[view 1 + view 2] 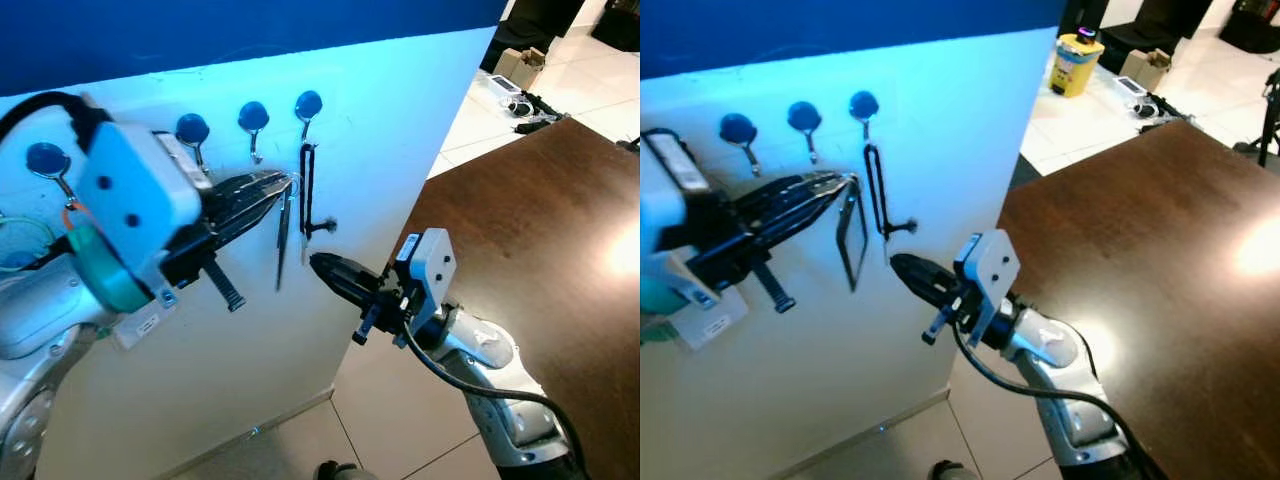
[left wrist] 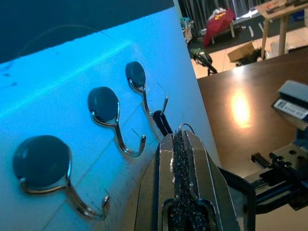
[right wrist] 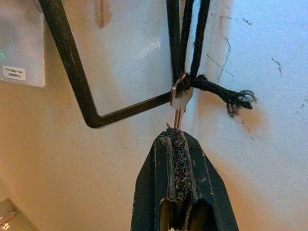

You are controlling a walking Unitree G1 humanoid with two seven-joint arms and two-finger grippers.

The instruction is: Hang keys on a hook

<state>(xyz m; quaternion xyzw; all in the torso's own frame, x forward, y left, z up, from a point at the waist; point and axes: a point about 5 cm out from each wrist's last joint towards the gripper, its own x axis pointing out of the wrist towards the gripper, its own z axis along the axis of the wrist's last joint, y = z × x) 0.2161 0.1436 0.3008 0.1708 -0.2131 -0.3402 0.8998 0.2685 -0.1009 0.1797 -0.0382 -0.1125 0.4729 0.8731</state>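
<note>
Several blue-capped metal hooks (image 1: 252, 120) stand in a row on a white wall panel. From the rightmost hook (image 1: 308, 104) hangs a black cord loop (image 1: 307, 185), with a frayed knot (image 3: 226, 94) at its lower end. A small silver key (image 3: 179, 102) dangles from that end. My right gripper (image 1: 318, 263) is below the cord, shut beside the key's blade. My left gripper (image 1: 285, 183) is shut just left of the cord, level with the hooks' lower ends. A thin dark rectangular frame (image 1: 852, 235) hangs from its tips.
A dark brown table (image 1: 540, 220) stands to the right of the panel, close to my right arm. Pale floor tiles (image 1: 390, 410) lie below. A yellow container (image 1: 1077, 60) and a box (image 1: 522, 65) sit on the floor far right.
</note>
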